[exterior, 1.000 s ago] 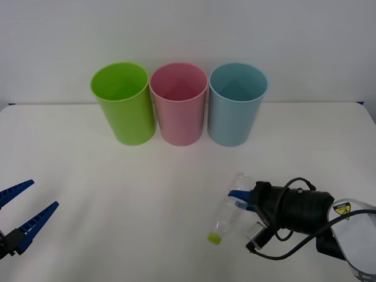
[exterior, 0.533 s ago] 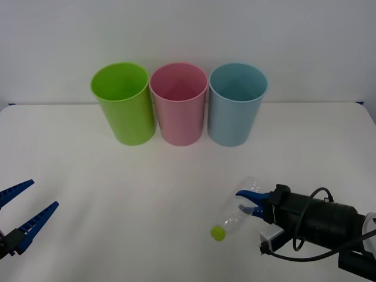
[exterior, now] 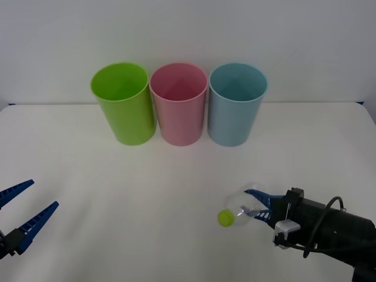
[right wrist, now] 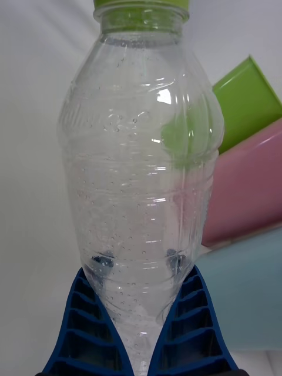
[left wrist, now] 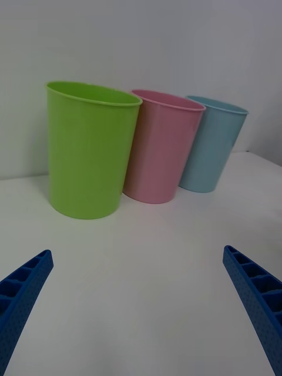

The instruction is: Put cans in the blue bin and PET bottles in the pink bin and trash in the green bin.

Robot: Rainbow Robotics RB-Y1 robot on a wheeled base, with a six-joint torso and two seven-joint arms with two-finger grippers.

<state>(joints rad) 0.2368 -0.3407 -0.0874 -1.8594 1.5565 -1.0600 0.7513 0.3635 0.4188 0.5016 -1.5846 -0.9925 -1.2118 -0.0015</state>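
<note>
White table [exterior: 176, 188]: right claw [exterior: 254, 204] clamps PET bottle [exterior: 238, 210]; bins' contents unseen.

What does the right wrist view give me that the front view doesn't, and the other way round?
Right wrist view alone: the blue fingers pressed against both sides of the bottle's base, and droplets inside the clear wall.

Front view alone: the left gripper open and idle at the table's near left, and the open mouths of all three bins.

Both: the right gripper shut on the bottle, its green cap pointing away from the gripper, plus the green bin, pink bin and blue bin.
</note>
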